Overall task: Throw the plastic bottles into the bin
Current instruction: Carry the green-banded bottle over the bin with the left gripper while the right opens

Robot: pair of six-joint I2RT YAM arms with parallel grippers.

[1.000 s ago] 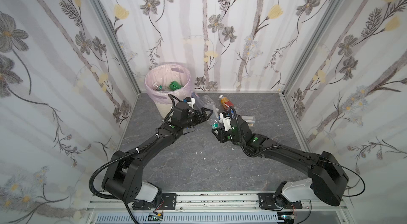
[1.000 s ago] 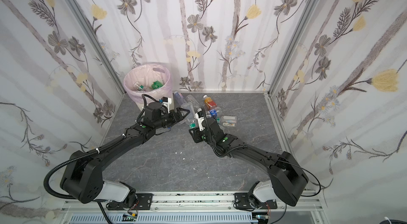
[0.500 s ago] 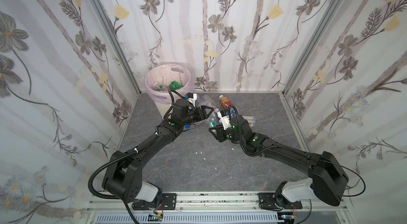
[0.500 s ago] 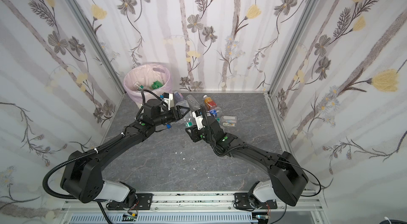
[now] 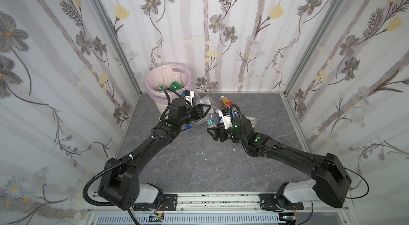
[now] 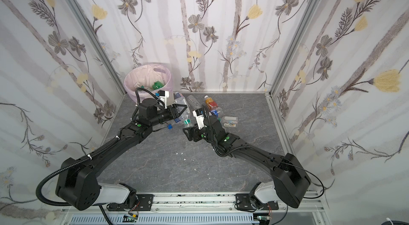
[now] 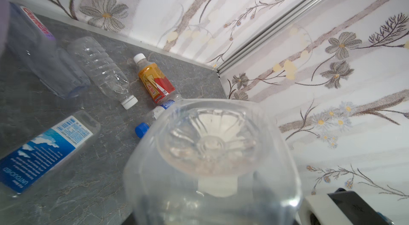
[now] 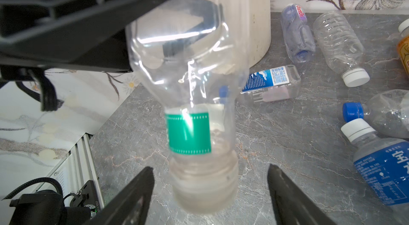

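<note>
- The clear bottle with the green label point(image 8: 188, 133) hangs in the air above the grey surface point(image 5: 199, 168). It sits between the two arms, with its cap end pointing at the right arm, near the front of the bin point(image 5: 153, 75).
- The left fingers point(image 8: 88, 9) are clamped on the bottle's base end and carry it alone.
- The right fingers point(image 8: 137, 193) stand wide apart, one on each side of the cap, and touch nothing.
- That makes one bottle held. I count six more lying on the surface:
  - a bluish tinted bottle point(image 7: 44, 58) closest to the bin
  - a ribbed clear bottle point(image 7: 104, 71) with a white cap
  - an orange-red bottle point(image 7: 156, 82) with a white cap
  - a crumpled clear bottle point(image 8: 385, 113) with a blue cap
  - a squarish blue-labelled bottle point(image 7: 44, 146)
  - a white-capped blue-labelled bottle point(image 8: 385, 162)
- One more clear item point(image 6: 230, 121) lies just beside the right arm, too small to make out.
- There is one bin, in the back left corner. One green bottle point(image 5: 176, 85) and one clear bottle point(image 5: 157, 85) show inside it, and I cannot tell what lies deeper.
</note>
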